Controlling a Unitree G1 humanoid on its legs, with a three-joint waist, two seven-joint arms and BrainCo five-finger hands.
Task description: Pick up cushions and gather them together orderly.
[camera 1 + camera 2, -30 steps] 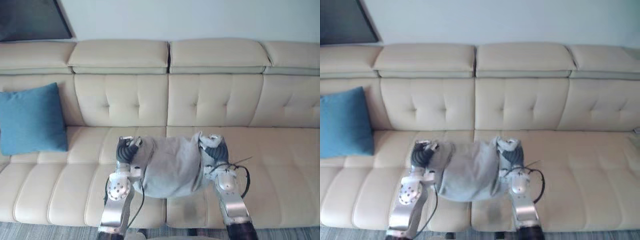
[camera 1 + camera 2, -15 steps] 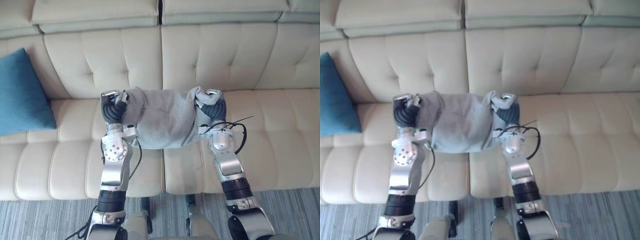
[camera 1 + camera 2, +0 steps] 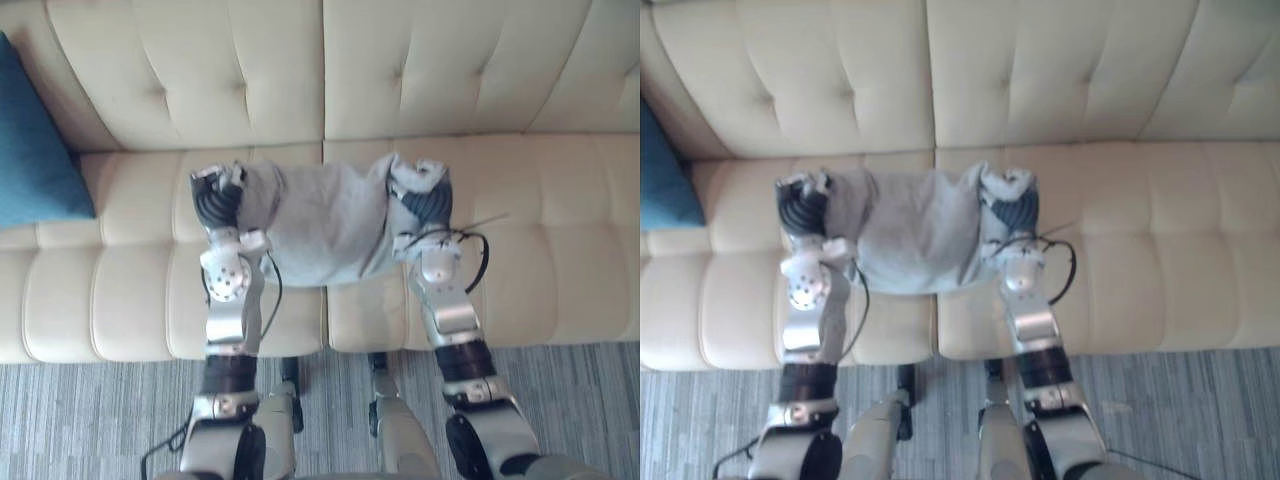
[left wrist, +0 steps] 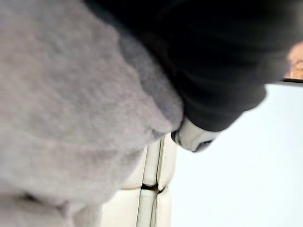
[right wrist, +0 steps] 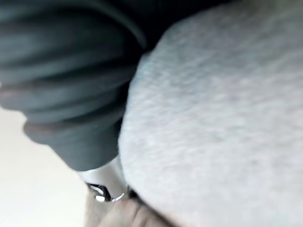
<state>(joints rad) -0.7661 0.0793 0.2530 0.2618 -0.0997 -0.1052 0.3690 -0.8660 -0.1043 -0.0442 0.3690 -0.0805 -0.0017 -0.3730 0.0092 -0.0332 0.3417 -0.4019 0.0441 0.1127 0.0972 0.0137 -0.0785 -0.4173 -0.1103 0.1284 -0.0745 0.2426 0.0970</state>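
Far left, the blue square fabric cushion point(image 3: 35, 150) leans against the backrest of the cream tufted leather sofa point(image 3: 560, 250), now cut off by the edge of the picture. That's the head tipping down, not the cushion sliding: over the last second the whole view has dropped, the top of the sofa's backrest has gone and the grey striped floor point(image 3: 100, 420) in front of the sofa has come in.

Next along, the left hand point(image 3: 213, 200) is holding its end of the soft grey fabric cushion point(image 3: 320, 225), fingers curled over the edge. The grey cushion hangs above the sofa seat, straddling the sofa's middle seam, sagging a little between the arms. On its far end the right hand point(image 3: 422, 200) pinches in too, cloth bunched up around it.

Same two-handed hold as a second ago, but the fingers are starting to open. What's left, I'd judge, is the set-down: lower the grey one onto the seat right here, against the backrest over the middle seam
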